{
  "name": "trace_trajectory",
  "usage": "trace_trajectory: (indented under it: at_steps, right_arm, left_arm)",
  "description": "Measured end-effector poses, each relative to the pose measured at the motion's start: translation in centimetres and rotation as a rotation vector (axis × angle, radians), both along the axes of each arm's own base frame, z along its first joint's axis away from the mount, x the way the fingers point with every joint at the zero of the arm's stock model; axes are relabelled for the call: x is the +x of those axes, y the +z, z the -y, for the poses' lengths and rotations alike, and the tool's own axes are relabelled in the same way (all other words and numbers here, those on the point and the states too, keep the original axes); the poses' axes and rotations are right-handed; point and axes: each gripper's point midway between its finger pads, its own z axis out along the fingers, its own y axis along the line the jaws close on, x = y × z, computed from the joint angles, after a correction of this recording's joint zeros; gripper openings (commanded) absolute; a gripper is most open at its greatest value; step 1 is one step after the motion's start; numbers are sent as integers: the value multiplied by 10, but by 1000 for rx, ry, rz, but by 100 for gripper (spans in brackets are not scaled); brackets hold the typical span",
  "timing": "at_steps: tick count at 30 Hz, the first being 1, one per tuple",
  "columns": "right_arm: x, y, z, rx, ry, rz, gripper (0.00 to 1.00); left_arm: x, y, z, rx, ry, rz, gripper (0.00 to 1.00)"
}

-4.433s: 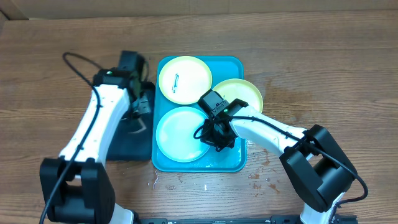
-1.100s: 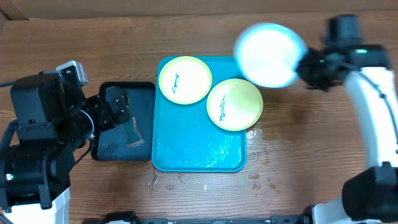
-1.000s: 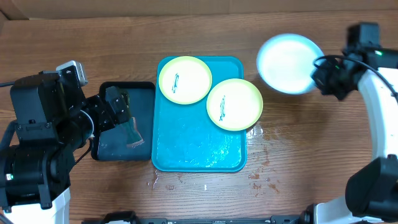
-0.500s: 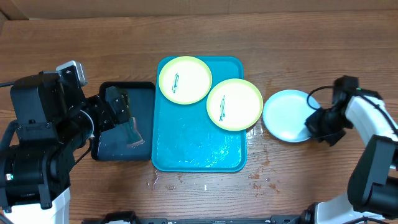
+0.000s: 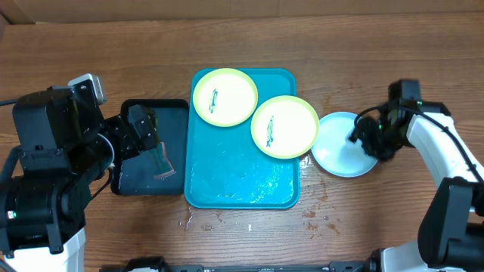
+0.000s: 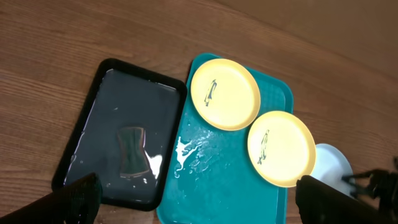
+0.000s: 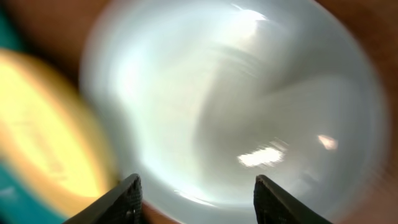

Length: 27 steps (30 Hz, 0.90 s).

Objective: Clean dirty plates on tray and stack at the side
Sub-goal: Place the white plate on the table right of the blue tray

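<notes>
Two yellow-green plates, each with a dark teal smear, lie on the turquoise tray (image 5: 240,185): one (image 5: 224,96) at its far left, the other (image 5: 285,126) overhanging its right rim. A light blue plate (image 5: 336,151) rests on the wood just right of the tray. My right gripper (image 5: 359,138) hovers at that plate's right side. In the right wrist view, the gripper (image 7: 199,196) has its jaws apart over the blurred blue plate (image 7: 236,106). My left gripper (image 6: 199,199) is raised high, wide open and holding nothing.
A black tray (image 5: 125,181) holding water and a dark sponge (image 5: 156,161) sits left of the turquoise tray. Water films the turquoise tray's near half, and drops spot the wood by its front and right edges.
The right arm carried the light blue plate off the tray, swung it right, set it on the table beside the tray, and its jaws have spread. The left arm rose earlier and holds still.
</notes>
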Motion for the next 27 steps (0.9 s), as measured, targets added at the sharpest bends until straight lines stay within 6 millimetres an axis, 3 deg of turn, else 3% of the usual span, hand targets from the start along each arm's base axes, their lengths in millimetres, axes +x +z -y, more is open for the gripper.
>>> trace_trajectory:
  at_steps: [3, 6, 10, 13, 16, 18, 19, 27]
  right_arm:
    - [26, 18, -23, 78, 120, 159, 56]
    - [36, 20, -42, 48, 209, 224, 56]
    - [38, 16, -71, -59, 323, 259, 55]
    - [41, 8, -85, -130, 373, 271, 45]
    - [41, -12, -84, -194, 367, 230, 33]
    - [40, -25, -80, -219, 341, 186, 9]
    - [39, -31, -78, -228, 332, 171, 4]
    - [21, -32, -78, -197, 304, 75, 4]
  left_arm:
    - [0, 0, 0, 0, 0, 0, 100]
    - [0, 0, 0, 0, 0, 0, 100]
    - [0, 0, 0, 0, 0, 0, 100]
    - [0, 0, 0, 0, 0, 0, 100]
    - [0, 0, 0, 0, 0, 0, 100]
    - [0, 0, 0, 0, 0, 0, 100]
    - [0, 0, 0, 0, 0, 0, 100]
    - [0, 0, -1, 6, 5, 0, 100]
